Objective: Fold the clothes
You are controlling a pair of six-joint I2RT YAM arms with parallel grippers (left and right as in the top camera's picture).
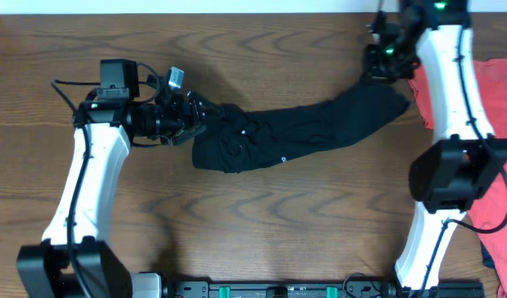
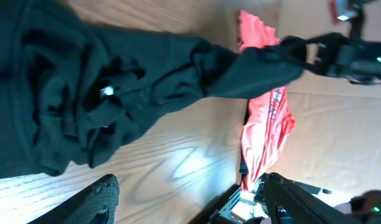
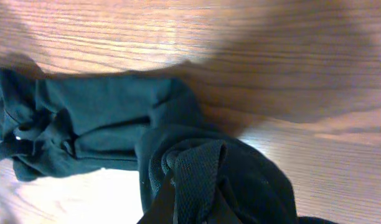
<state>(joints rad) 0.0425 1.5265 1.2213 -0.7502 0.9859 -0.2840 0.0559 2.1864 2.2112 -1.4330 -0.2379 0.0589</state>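
The clothes [image 1: 295, 132] are one black garment stretched in a band across the middle of the table, bunched at its left end. My left gripper [image 1: 205, 114] sits at that bunched end, open. In the left wrist view its fingers [image 2: 103, 198] stand wide apart over bare wood, with the clothes [image 2: 103, 93] just ahead and nothing between them. My right gripper [image 1: 381, 64] is at the far right, shut on the garment's other end and lifting it. The right wrist view shows its fingers [image 3: 197, 183] pinched into black fabric, and the rest of the clothes [image 3: 97, 124] lying flat beyond.
A red-orange T-shirt [image 1: 495, 124] with white lettering lies at the table's right edge, partly under the right arm, and it also shows as a red-orange T-shirt [image 2: 265, 124] in the left wrist view. A black rail [image 1: 320, 290] runs along the front edge.
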